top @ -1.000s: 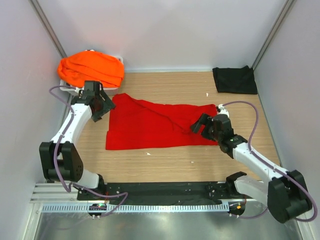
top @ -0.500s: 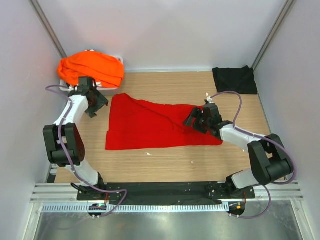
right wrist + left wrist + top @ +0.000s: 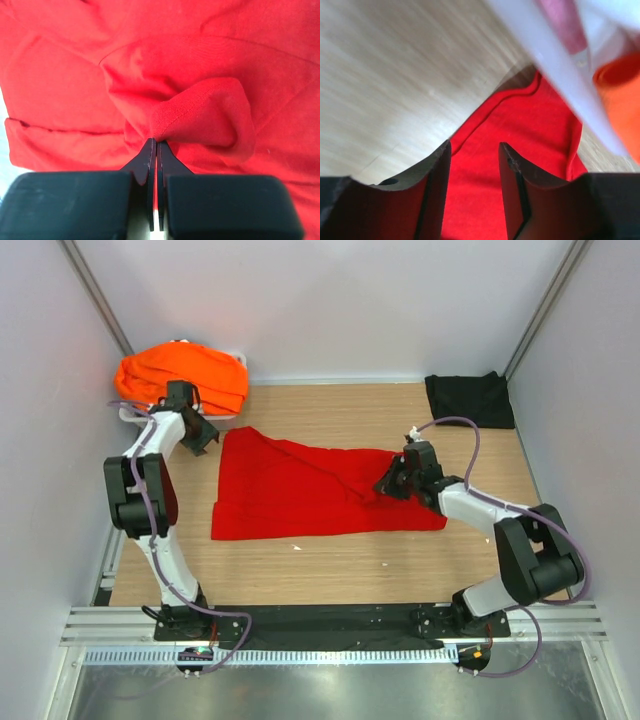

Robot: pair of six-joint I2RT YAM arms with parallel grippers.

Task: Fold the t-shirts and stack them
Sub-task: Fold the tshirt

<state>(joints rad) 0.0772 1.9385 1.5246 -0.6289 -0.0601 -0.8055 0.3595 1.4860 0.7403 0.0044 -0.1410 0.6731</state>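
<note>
A bright red t-shirt [image 3: 300, 495] lies spread across the middle of the wooden table. My right gripper [image 3: 385, 485] sits at its right part. In the right wrist view this gripper [image 3: 154, 141] is shut, with a raised fold of the red t-shirt [image 3: 210, 50] pinched at its tips. My left gripper [image 3: 203, 436] hovers at the shirt's far left corner. In the left wrist view its jaws [image 3: 475, 146] stand apart, with the red t-shirt [image 3: 540, 130] showing between them. Orange t-shirts [image 3: 180, 375] are heaped at the back left. A black t-shirt [image 3: 468, 398] lies folded at the back right.
The orange heap rests in a pale tray [image 3: 555, 65] whose rim passes just beyond my left gripper. White walls close in the table on three sides. Bare wood [image 3: 350, 560] runs between the red shirt and the arm bases.
My right gripper has closed on a fold of the red shirt. My left gripper has moved back toward the shirt's far left corner, and its jaws have narrowed.
</note>
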